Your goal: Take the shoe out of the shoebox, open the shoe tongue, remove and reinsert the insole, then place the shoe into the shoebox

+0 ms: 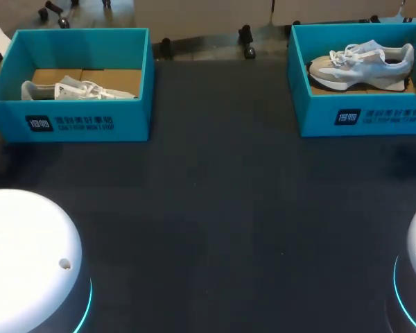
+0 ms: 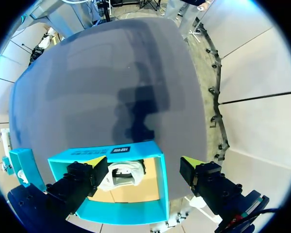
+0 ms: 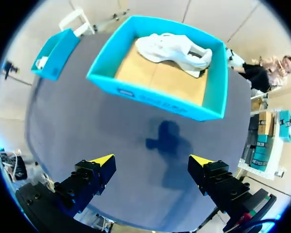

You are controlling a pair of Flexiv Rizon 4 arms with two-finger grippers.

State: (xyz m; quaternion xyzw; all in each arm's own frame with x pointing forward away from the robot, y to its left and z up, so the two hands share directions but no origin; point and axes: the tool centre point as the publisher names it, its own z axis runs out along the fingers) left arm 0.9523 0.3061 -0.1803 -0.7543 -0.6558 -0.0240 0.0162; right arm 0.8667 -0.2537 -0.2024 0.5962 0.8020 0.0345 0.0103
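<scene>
Left gripper (image 2: 144,162): fingers spread wide, gripping nothing. It hangs over the left shoebox (image 2: 163,187), near the box's labelled wall. The left shoe (image 2: 122,175), white, lies on the cardboard floor inside that box, below the gap between the fingers and nearer one of them. No contact is seen.

Right gripper (image 3: 151,160): fingers also wide, gripping nothing, over the bare dark table (image 3: 111,131). The right shoebox (image 3: 155,97) stands ahead of it, apart. The right shoe (image 3: 173,48), white and pale grey, lies inside along the wall farthest from the gripper.

Head view: both boxes are teal and open-topped. They stand at the table's far edge, one toward each side, well apart. The left shoe is partly hidden behind its box's near wall. Only a bit of each gripper shows in this view, at the side edges.
</scene>
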